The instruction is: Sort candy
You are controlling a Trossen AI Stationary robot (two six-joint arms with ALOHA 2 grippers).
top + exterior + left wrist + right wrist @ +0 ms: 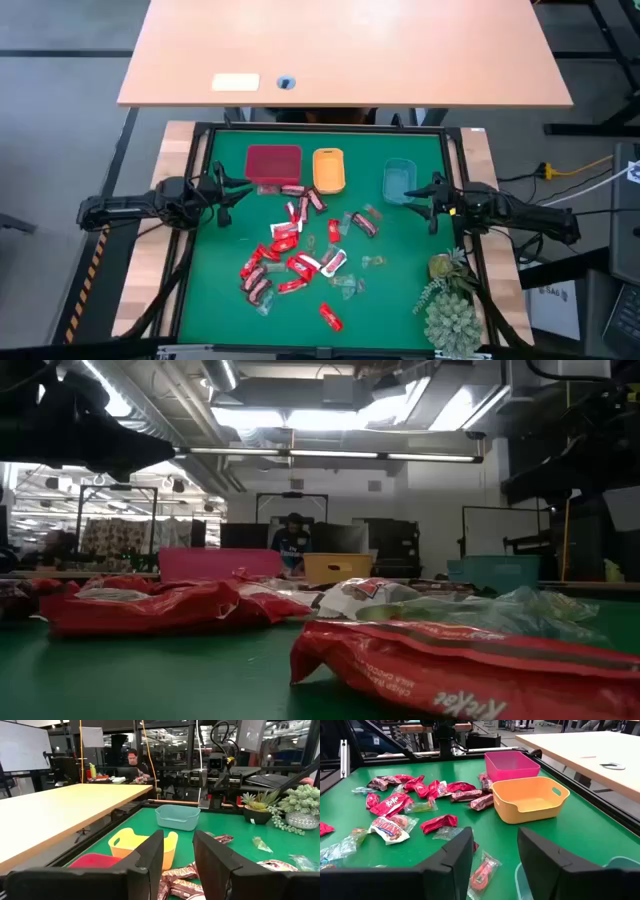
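Observation:
Candy (300,250) lies scattered over the middle of the green mat: red wrappers, dark bar wrappers and clear greenish ones, all flat on the mat. The right wrist view shows the pile (405,800), and a red wrapper (460,670) fills the low view's foreground. At the far edge stand a red tray (273,163), an orange tray (329,169) and a teal tray (399,180). My left gripper (235,190) hovers at the mat's left, beside the red tray, open (178,840) and holding nothing. My right gripper (415,195) hovers at the right by the teal tray, open (495,837) and holding nothing.
A spiky green plant (450,305) stands at the mat's near right corner. A raised dark frame (190,230) borders the mat. Beyond the far edge is a pale wooden tabletop (345,50). A person sits in the room behind (292,540).

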